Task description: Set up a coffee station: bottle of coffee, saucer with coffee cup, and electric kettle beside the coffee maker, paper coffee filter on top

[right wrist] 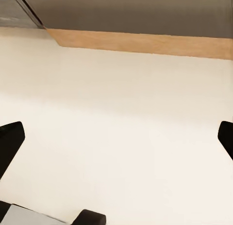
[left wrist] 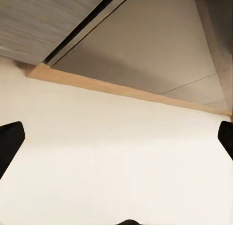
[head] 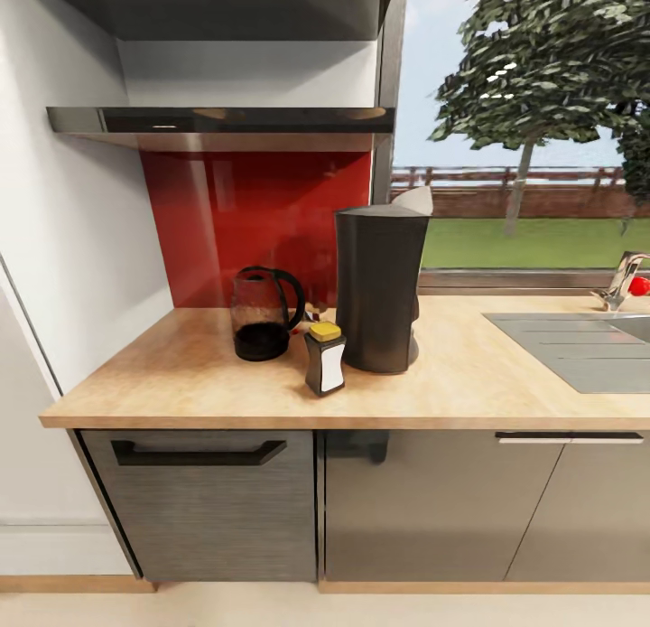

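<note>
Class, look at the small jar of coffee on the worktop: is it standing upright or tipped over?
Upright. The bottle of coffee stands on its base on the kitchen countertop, yellow cap on top, just in front of the coffee maker.

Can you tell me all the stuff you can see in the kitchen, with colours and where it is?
coffee maker: one, dark grey, on the countertop
paper coffee filter: one, white, on top of the coffee maker
electric kettle: one, smoky glass with black handle, beside the coffee maker
bottle of coffee: one, dark with yellow cap, in front of the coffee maker
countertop: one, light wood
sink: one, steel, set in the countertop
tap: one, silver, behind the sink
shelf: one, glossy dark grey, on the wall
left pincer: one, black, open above pale floor
right pincer: one, black, open above pale floor
</note>
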You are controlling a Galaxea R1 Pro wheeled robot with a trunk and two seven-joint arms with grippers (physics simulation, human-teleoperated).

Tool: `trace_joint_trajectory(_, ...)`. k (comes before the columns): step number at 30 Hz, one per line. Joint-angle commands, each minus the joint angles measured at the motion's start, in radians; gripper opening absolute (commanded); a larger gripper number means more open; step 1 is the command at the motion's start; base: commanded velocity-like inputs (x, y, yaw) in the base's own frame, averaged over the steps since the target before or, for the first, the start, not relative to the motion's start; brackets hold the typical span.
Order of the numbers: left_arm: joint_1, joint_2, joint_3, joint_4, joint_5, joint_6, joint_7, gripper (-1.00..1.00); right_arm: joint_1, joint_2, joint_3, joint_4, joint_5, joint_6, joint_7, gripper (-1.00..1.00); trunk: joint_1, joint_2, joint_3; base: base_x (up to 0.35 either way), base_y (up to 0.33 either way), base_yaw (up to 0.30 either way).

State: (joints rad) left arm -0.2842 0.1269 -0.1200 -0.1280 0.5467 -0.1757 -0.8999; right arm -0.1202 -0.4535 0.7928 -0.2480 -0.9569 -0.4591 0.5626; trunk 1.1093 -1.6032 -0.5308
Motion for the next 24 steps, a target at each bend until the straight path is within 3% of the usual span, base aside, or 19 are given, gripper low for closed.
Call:
trace_joint_trajectory(1, -0.001, -0.001, 0.001, 0.005, 0.006, -0.007, 0.006, 1.0, -0.001, -0.001, 0.008, 0.002, -0.014, -0.003, 0.006, 1.0, 0.0, -0.001, -0.001, 0.0, 0.0, 0.0)
trace_joint_trajectory(6, 0.0, -0.004, 0.027, 0.016, 0.006, -0.007, 0.047, 1.0, -0.001, -0.001, 0.008, 0.009, -0.023, -0.003, 0.013, 1.0, 0.0, -0.001, -0.001, 0.0, 0.0, 0.0)
trace_joint_trajectory(16, 0.0, -0.006, 0.031, 0.016, 0.005, -0.005, 0.058, 1.0, -0.001, 0.0, 0.006, 0.01, -0.026, -0.001, 0.014, 1.0, 0.0, -0.001, -0.001, 0.0, -0.062, 0.0)
trace_joint_trajectory(17, 0.0, -0.006, 0.031, 0.015, 0.005, -0.005, 0.058, 1.0, -0.001, -0.001, 0.006, 0.01, -0.046, -0.001, 0.015, 1.0, 0.0, -0.001, -0.001, 0.0, -0.031, -0.209)
trace_joint_trajectory(24, 0.0, -0.006, 0.031, 0.014, 0.005, -0.005, 0.058, 1.0, -0.001, -0.001, 0.006, 0.01, -0.048, -0.001, 0.016, 1.0, 0.0, -0.001, -0.001, 0.0, -0.009, -0.261)
